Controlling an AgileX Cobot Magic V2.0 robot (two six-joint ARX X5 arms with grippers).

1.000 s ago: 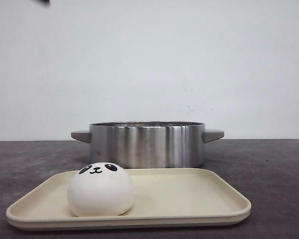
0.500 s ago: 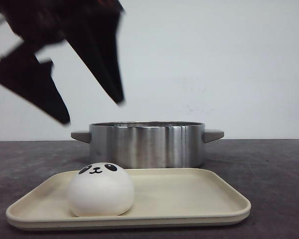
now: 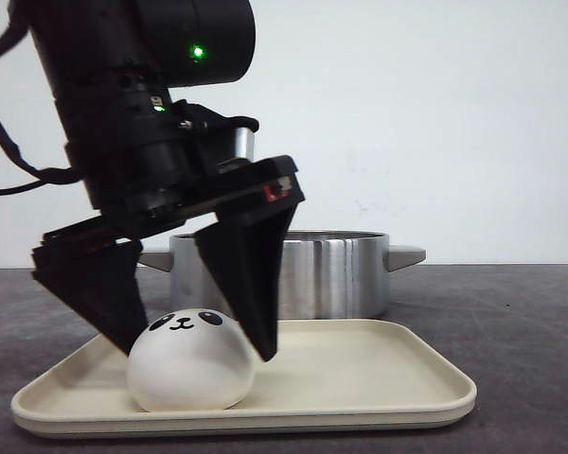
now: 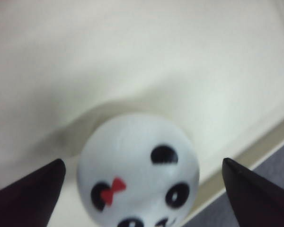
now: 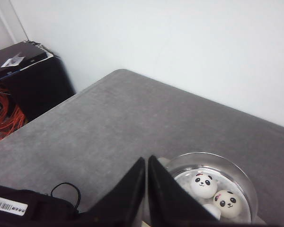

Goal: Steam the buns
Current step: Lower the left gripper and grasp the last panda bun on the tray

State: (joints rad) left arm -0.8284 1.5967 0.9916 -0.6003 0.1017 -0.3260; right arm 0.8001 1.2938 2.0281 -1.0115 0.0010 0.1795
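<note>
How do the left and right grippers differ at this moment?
The left gripper is open, its fingers either side of the bun on the tray; the right gripper is shut, holding nothing. The left is low over the tray; the right hangs high above the table, looking down at the pot with buns inside. Both have black, pointed fingers.

Count, front view: one bun (image 3: 190,364) at lower left on one cream tray (image 3: 379,378); one steel pot (image 3: 331,274) mid-frame, two handles.

Right wrist view: three buns (image 5: 203,185) in the pot, lower right; the third is partly hidden.

Total buns: four.

Grippers: two, one per wrist view, two fingers (image 4: 31,194) each.
</note>
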